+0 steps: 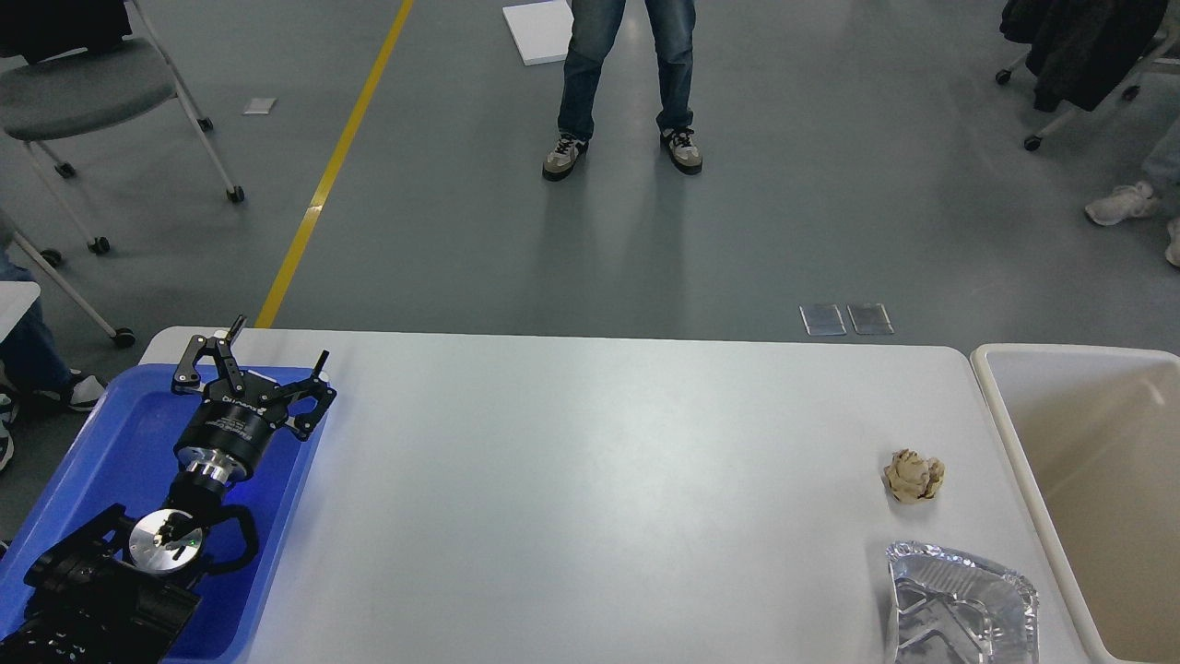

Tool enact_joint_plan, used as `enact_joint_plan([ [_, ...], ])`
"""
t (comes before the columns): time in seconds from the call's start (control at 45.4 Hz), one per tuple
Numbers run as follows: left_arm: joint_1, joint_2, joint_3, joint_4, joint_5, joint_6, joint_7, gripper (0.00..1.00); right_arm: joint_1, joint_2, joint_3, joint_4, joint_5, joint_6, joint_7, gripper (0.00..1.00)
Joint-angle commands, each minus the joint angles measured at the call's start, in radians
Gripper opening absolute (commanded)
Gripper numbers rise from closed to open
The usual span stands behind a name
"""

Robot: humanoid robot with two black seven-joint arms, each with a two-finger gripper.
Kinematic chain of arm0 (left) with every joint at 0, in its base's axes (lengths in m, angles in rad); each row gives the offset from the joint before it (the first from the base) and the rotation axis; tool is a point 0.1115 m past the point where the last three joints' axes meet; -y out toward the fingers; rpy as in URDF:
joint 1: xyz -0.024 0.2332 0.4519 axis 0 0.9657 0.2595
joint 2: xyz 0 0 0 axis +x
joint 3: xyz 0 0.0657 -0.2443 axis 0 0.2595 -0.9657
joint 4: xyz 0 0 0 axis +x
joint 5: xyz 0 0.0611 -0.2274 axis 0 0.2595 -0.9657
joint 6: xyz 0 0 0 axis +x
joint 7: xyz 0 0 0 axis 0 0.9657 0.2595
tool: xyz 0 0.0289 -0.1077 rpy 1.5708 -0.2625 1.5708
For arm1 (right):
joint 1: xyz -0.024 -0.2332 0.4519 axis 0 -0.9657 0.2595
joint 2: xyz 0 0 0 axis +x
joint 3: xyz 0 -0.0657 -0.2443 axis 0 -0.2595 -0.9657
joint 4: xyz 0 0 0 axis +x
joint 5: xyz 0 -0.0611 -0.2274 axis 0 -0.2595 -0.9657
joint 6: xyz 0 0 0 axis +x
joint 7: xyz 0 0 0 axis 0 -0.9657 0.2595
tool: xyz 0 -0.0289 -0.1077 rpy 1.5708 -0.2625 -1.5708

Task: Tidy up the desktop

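Observation:
The desktop is a wide white tabletop with rounded corners. A crumpled beige paper ball lies on it at the right. A crushed silver foil tray lies at the front right. My left gripper is open and empty, held above the far end of the blue plastic tray at the left. My right gripper is out of view.
A beige rectangular bin stands off the table's right edge. A person stands on the floor beyond the table. Chairs stand at the far left and far right.

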Motion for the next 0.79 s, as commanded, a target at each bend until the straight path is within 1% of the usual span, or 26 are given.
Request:
enact_joint_plan([
  [0.0,0.0,0.0,0.0,0.0,0.0,0.0,0.0,1.0,-0.081,0.088,0.046,-0.05,0.001,-0.081,0.0,0.0],
  [0.594,0.0,0.0,0.0,0.0,0.0,0.0,0.0,1.0,-0.079,0.091,0.051,-0.048,0.001,-0.084,0.0,0.0],
  [0.771,0.0,0.0,0.0,0.0,0.0,0.0,0.0,1.0,-0.07,0.113,0.049,-0.05,-0.002,-0.082,0.0,0.0],
])
